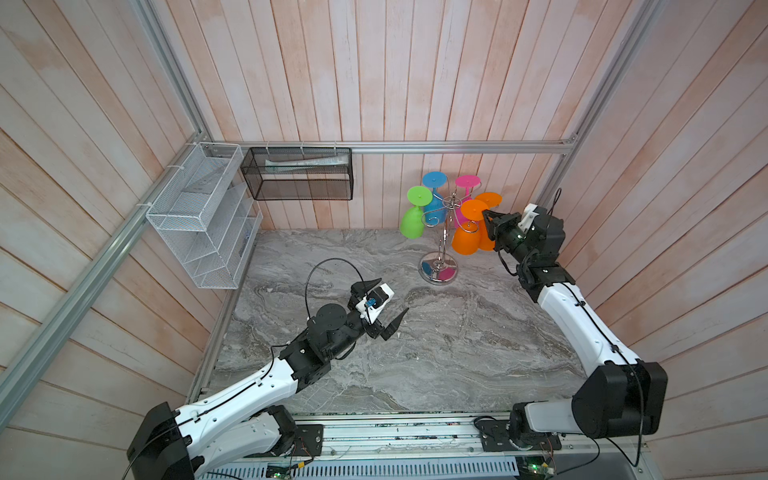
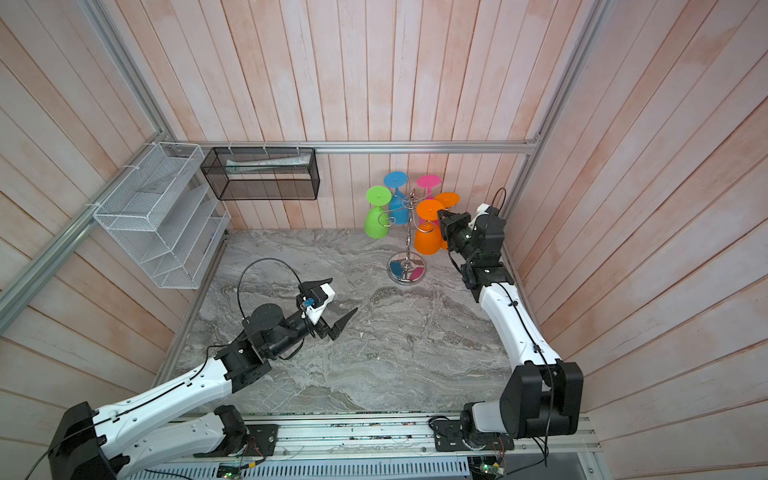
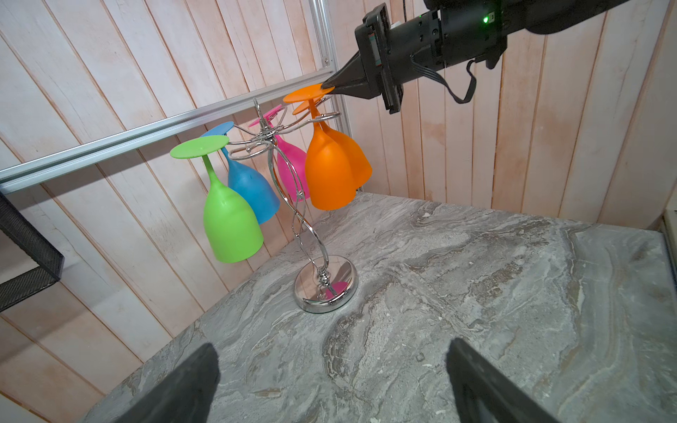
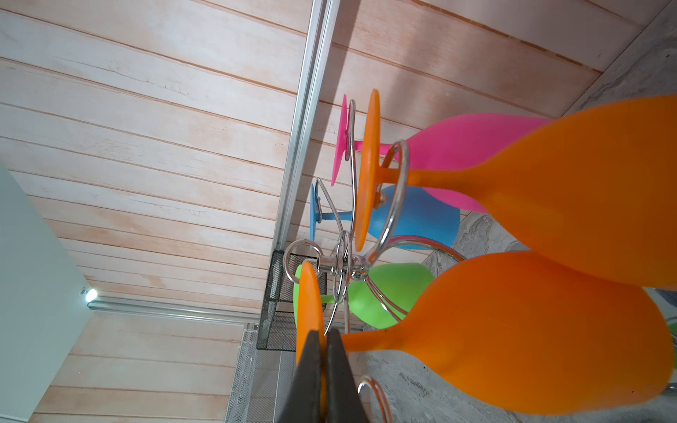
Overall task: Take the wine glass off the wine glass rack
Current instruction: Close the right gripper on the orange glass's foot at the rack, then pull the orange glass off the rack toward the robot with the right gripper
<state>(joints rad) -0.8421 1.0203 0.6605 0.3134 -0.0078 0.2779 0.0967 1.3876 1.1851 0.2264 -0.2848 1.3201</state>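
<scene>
Your right gripper (image 4: pixel 322 333) is clamped on the edge of the round foot of the nearer orange wine glass (image 4: pixel 531 348), 1 finger on each face of the disc. That glass hangs bowl-down at the side of the wine glass rack (image 3: pixel 331 285) closest to the right arm. In the left wrist view its foot sits a little above the curled chrome arm. You cannot tell from these views whether the stem is inside that curl or clear of it.

4 more glasses hang bowl-down on the rack: a second orange glass (image 1: pixel 489 199) just behind the held one, a pink glass (image 1: pixel 467 181), a blue glass (image 1: pixel 434 208) and a green glass (image 1: pixel 412 222). The rack stands upright on its mirrored base at the back right of the marble countertop (image 1: pixel 415 353), near the rear wall.

Your left gripper (image 3: pixel 331 342) hovers over the middle of the countertop, well apart from the rack, jaws spread wide and holding nothing.

A white mesh basket (image 1: pixel 199 216) and a black mesh basket (image 1: pixel 297 174) hang at the far left corner.
</scene>
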